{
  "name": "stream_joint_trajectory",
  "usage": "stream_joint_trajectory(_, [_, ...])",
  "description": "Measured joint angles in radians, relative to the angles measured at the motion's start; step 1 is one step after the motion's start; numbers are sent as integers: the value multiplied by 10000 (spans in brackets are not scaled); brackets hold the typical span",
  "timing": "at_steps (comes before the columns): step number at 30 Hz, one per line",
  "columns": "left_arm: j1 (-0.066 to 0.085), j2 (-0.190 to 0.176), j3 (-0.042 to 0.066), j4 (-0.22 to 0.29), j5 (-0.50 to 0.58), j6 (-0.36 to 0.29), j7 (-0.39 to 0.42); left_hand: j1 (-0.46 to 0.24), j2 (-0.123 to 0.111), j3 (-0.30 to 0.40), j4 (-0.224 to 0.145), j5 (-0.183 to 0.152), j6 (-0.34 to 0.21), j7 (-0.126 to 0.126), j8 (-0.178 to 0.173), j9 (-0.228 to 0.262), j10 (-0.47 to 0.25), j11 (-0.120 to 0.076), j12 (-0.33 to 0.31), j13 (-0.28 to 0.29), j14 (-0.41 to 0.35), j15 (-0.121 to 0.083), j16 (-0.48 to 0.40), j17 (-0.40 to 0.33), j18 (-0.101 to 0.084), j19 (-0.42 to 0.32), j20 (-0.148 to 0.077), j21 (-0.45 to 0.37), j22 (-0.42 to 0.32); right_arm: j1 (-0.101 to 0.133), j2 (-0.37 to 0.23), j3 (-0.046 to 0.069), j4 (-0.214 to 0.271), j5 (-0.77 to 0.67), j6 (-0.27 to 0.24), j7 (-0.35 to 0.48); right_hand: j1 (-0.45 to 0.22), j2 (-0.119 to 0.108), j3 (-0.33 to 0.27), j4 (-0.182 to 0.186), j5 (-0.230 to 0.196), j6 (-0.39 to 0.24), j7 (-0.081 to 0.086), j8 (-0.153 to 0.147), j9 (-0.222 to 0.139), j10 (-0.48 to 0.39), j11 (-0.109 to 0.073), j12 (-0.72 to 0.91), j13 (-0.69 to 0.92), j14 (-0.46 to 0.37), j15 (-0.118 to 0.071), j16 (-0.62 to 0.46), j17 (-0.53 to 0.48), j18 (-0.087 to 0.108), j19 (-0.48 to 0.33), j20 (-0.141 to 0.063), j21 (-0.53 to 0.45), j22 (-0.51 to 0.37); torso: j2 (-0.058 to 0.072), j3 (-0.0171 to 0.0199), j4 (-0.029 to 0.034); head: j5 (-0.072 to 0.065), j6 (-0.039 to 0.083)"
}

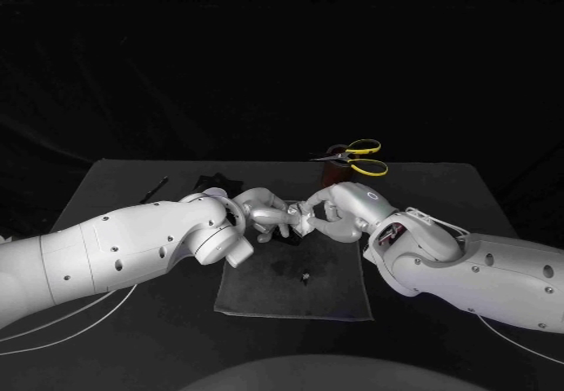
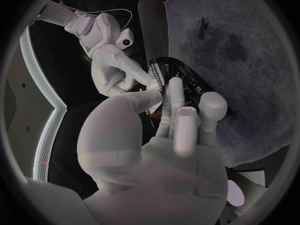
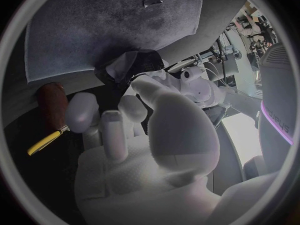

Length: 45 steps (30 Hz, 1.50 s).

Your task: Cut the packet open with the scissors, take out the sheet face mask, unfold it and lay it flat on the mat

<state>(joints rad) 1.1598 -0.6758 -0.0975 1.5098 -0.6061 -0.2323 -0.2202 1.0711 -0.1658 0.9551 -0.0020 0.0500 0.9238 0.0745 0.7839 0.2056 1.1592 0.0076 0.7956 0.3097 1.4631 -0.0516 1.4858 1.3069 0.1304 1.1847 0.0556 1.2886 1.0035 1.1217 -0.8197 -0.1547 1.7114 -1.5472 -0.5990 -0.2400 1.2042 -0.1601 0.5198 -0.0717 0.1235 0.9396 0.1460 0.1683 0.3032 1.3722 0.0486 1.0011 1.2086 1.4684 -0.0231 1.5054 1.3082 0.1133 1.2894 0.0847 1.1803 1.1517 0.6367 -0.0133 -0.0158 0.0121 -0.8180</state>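
Note:
Both hands meet above the far edge of the dark grey mat (image 1: 294, 285). My left hand (image 1: 261, 213) grips the dark packet (image 2: 184, 82) between thumb and fingers. My right hand (image 1: 327, 213) comes from the other side, and its fingertips (image 2: 145, 81) pinch a pale edge of the sheet face mask (image 3: 120, 67) at the packet's (image 3: 147, 60) open end. Most of the mask is hidden inside. The yellow-handled scissors (image 1: 359, 156) stand in a brown holder (image 3: 53, 101) at the back of the table, with both handles (image 3: 44, 141) showing beside the holder.
A small cut scrap (image 1: 306, 278) lies on the middle of the mat (image 2: 250, 60); it also shows on the mat (image 3: 94, 25) as a scrap (image 3: 153, 1). Thin black items (image 1: 156, 189) lie at the table's back left.

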Motion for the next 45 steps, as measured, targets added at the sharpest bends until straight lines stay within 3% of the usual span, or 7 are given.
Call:
stream_joint_trajectory(8, [-5, 5, -5, 6, 4, 0, -5, -44, 39, 0, 0, 37, -1, -1, 0, 0, 1, 1, 0, 10, 0, 0, 0, -1, -1, 0, 0, 0, 12, -7, 77, 4, -37, -249, 353, -287, -154, -154, -213, 183, -171, -42, 35, -84, -58, -36, 36, -1, -12, -36, 37, -8, -9, -1, -36, 35, -90, -29, -2, 0, -5, 9, -10])
stream_joint_trajectory(14, [-8, 21, -9, 9, 7, -1, -7, -57, 49, -1, -1, 39, -1, -1, 0, 0, 12, 12, 0, 10, 5, -4, 0, -11, -1, -1, 0, 0, 12, -8, 158, 6, -80, -326, 583, -452, -303, -296, -486, 456, -171, 9, -42, -84, -64, -37, 35, 37, -22, -37, 37, -40, -7, -1, -36, 35, -118, -41, -2, -2, -1, 4, -10])
stream_joint_trajectory(30, [-14, 67, -17, -7, 25, 3, -24, -124, -18, 92, -95, 34, 4, -6, 17, 11, 15, 14, 0, 17, 38, -37, -1, -65, 0, -1, 0, -1, 14, -6, 268, 10, -42, -386, 1252, -756, -411, -292, -718, 688, -170, 214, -68, -121, -71, -36, 35, 242, 71, -37, 38, -12, 1, -4, -37, 34, -132, -52, 1, -5, 0, 9, -47])
stream_joint_trajectory(45, [-12, 73, -17, 3, 30, 18, -40, -127, -22, 94, -97, 15, 3, -6, 16, 12, 15, 14, 0, 17, 37, -36, -3, -72, -1, -1, 0, -3, 12, -10, 373, 8, -94, -840, 1357, -1044, -406, -297, -814, 785, -232, 224, -76, -177, -91, -36, 35, 241, 69, -37, 38, -14, -8, -9, -37, 34, -172, -37, 3, 0, -6, -25, -58])
